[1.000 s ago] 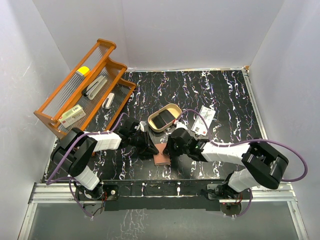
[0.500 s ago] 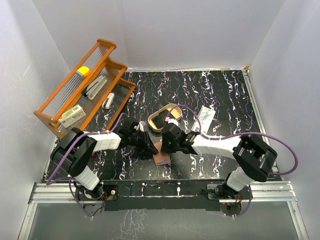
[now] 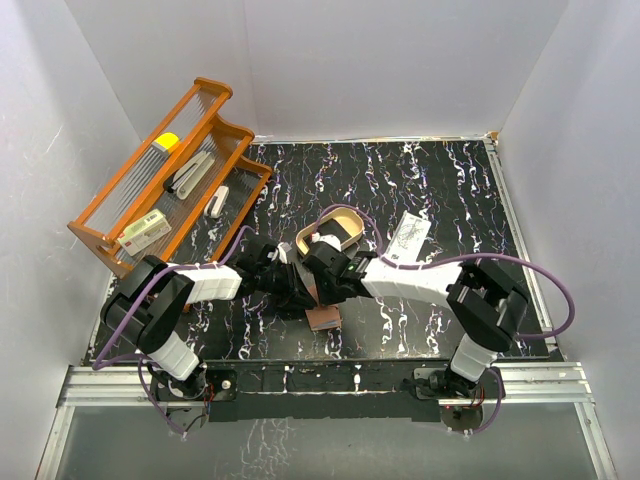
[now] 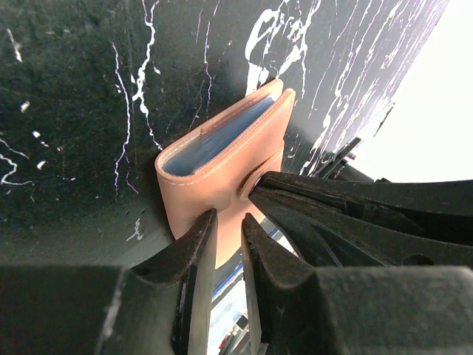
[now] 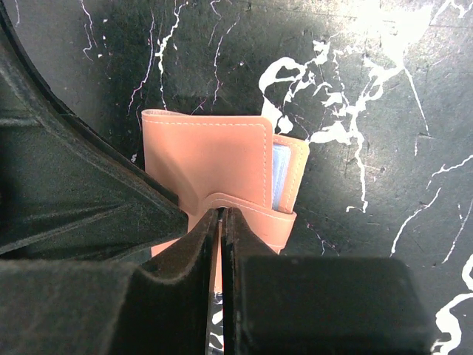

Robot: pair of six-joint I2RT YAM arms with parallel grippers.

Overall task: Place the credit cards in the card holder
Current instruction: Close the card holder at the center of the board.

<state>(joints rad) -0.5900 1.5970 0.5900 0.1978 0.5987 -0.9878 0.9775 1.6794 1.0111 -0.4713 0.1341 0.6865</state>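
Observation:
The reddish-brown card holder (image 3: 322, 317) sits folded between my two grippers near the table's front. It shows in the left wrist view (image 4: 222, 159) and the right wrist view (image 5: 207, 155). Pale blue layers (image 5: 279, 174) show between its covers; I cannot tell whether they are cards or pockets. My left gripper (image 3: 293, 292) (image 4: 229, 229) is shut on the holder's cover edge. My right gripper (image 3: 322, 285) (image 5: 221, 218) is shut on its little strap tab. A white card with dark print (image 3: 408, 235) lies flat on the table to the right, apart from both grippers.
A tan oval tray (image 3: 341, 214) stands just behind the grippers. A large orange wire rack (image 3: 165, 175) at the back left holds a cream box (image 3: 143, 232) and other items. White walls close in three sides.
My right gripper has turned while staying shut on the card holder's strap tab. The left arm and the holder have stayed in place.

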